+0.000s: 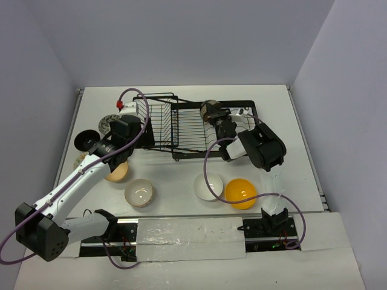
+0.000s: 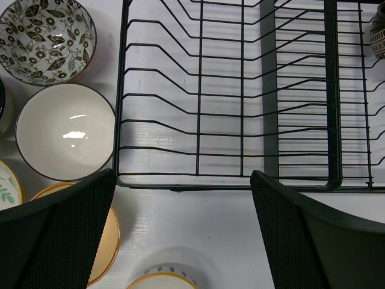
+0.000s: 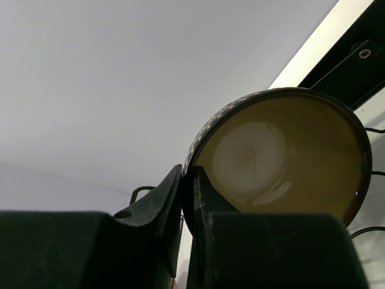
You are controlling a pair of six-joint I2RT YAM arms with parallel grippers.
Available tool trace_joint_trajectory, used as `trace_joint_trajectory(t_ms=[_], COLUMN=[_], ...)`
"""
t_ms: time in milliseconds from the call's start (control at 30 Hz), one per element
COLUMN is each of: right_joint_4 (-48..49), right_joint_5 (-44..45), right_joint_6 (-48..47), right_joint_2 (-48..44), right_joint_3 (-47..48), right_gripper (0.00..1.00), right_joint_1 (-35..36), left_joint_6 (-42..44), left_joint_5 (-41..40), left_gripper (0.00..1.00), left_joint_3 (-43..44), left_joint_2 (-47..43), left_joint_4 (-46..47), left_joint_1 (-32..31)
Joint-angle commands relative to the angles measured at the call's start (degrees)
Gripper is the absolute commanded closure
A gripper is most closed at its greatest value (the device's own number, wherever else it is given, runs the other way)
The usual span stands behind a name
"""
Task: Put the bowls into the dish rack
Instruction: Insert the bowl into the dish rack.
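1. Hanging tilted over the far part of the dish rack (image 1: 158, 121), in its right section, a brown bowl (image 3: 283, 156) is pinched by its rim between the jaws of the right gripper (image 3: 187, 198). Only a thin strip of rim is held, so the bowl could be twisted loose or dropped if it is knocked against a wire.
2. If the bowl is released before it is seated between the wires, it could be tipped flat or rolled off the rack.
3. The jaws of the left gripper (image 2: 182, 174) are spread wide above the rack's near left corner, where a wire could be snagged if the gripper is lowered.
4. The white bowl (image 2: 64, 131) and patterned bowl (image 2: 47, 39), just left of the rack, could be bumped by that arm.
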Motion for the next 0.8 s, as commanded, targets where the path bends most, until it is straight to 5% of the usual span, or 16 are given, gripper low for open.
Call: trace_joint_trajectory(t_ms=[0,467,633,767], right_joint_4=[16.5,19.8,19.9,19.9], right_joint_5=[3.1,5.8,7.6,9.4], right_joint_6=[-0.8,-2.2,-1.5,-1.8], right_joint_2=[2.4,4.4,4.4,4.4], right_joint_3=[-0.9,-2.9,-3.6,-4.1], right_gripper=[1.0,0.92,0.73,0.67], right_joint_1=[1.0,3.6,4.2,5.3], left_joint_6=[-0.5,-0.4,-0.4,-0.4], left_joint_5=[0.5,0.5,0.3,0.1], left_gripper=[0.01,0.01,0.01,0.01], left_joint_3=[0.4,0.5,0.5,0.4], left_joint_2=[0.5,0.2,-0.4,-0.7], left_joint_4=[0.9,0.8,0.8,0.7], left_joint_1=[-0.7,-2.7,-3.2,-3.7])
